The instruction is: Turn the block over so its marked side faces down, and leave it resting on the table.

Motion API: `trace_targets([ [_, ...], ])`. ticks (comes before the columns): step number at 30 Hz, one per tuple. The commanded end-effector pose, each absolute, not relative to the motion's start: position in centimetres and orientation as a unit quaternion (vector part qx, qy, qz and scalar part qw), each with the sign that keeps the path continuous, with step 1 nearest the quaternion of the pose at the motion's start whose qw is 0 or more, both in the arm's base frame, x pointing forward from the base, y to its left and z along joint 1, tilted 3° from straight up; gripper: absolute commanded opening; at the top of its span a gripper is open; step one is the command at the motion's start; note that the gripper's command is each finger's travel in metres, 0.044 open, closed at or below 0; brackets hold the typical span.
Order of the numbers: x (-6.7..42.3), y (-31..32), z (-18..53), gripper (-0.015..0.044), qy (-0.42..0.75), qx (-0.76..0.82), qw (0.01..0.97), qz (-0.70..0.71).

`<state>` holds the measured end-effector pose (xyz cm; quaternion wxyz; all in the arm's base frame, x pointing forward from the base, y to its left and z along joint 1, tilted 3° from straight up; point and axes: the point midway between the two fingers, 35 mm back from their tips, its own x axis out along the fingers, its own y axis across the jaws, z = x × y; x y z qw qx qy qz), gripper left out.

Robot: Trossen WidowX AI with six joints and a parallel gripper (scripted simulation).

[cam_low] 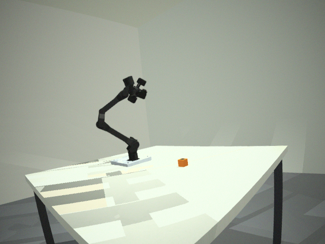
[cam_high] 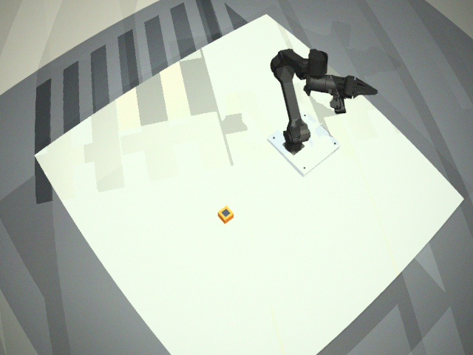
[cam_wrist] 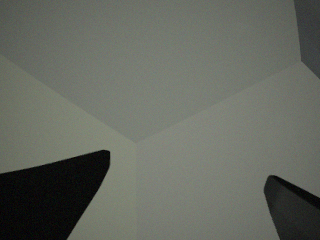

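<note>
Top view: orange block near the middle of the pale tabletop, dark marked square facing up, resting flat. Dark arm bolted to a white base plate toward the far side, well apart from the block. Pincer aimed away from the block, out toward the tabletop edge.

Exterior view: arm folded high, pincer raised far above the tabletop. Block sitting alone beyond the base plate, marked face on top, nothing touching it.

Wrist view: two dark fingertips at the lower corners, spread wide, nothing between them; released and empty. Only bare walls ahead; no block in sight.

Task standing, as judged: not begun; marked side not yet down.

Risks, as judged:
- Long swing down to a small block with no wrist sight of it; poor aim likely to nudge or skid it aside.
- Grip taken top-down leaves little room to rotate; a side grip probably needed, or the turn stalls.
- Release from too high could let the block tumble onto a wrong face.
</note>
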<state>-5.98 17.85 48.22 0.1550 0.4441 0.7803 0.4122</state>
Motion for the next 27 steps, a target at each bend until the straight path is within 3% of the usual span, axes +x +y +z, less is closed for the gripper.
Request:
trace_targets([
  [1, -0.9, 22.3, 46.9, 0.0440, 0.726, 0.504, 0.248, 0.397],
  [13, 16.3, 27.8, 38.9, 0.0440, 0.585, 0.520, 0.547, 0.297],
  [21, 27.1, 25.0, 31.1, 0.0440, 0.546, 0.415, 0.706, 0.177],
  [27, 32.7, 20.7, 26.3, 0.0440, 0.549, 0.323, 0.764, 0.105],
])
